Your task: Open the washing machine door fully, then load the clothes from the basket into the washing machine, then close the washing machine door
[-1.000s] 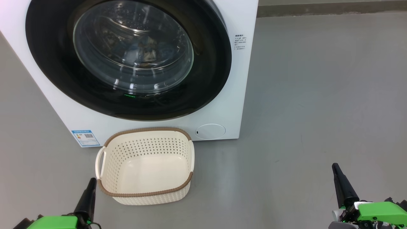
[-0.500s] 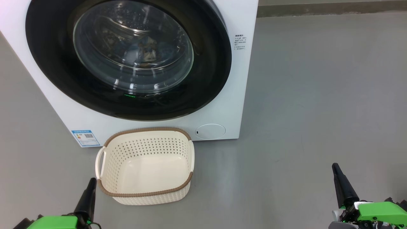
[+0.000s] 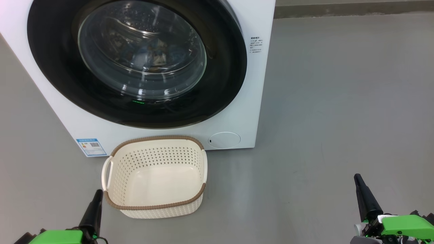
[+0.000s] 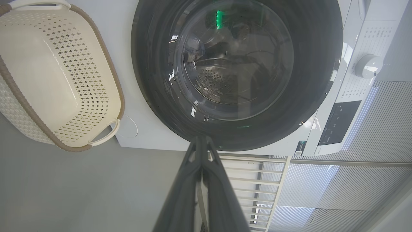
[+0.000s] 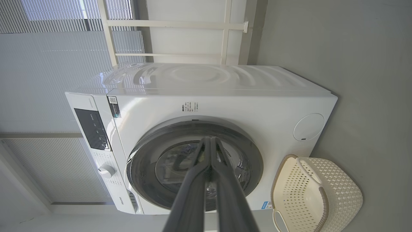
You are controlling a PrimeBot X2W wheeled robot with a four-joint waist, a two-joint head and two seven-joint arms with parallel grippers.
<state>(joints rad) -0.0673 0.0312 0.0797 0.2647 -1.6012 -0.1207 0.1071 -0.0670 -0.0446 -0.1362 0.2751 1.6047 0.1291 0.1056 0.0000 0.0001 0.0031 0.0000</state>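
Observation:
The washing machine stands before me with the washing machine door shut flat against its front. Behind the glass bowl, light-blue clothes with brown prints lie in the drum. On the floor in front, the cream basket holds nothing. My left gripper is shut and empty, just left of the basket's near corner. Far off at the lower right, my right gripper is shut and empty. In the wrist views, the left gripper and right gripper show their fingers pressed together, pointing at the door.
Grey floor spreads to the right of the machine. A round filter cap and a blue label sticker sit low on the machine's front. The control panel and dial are at its top. A white rail and slatted blinds stand behind.

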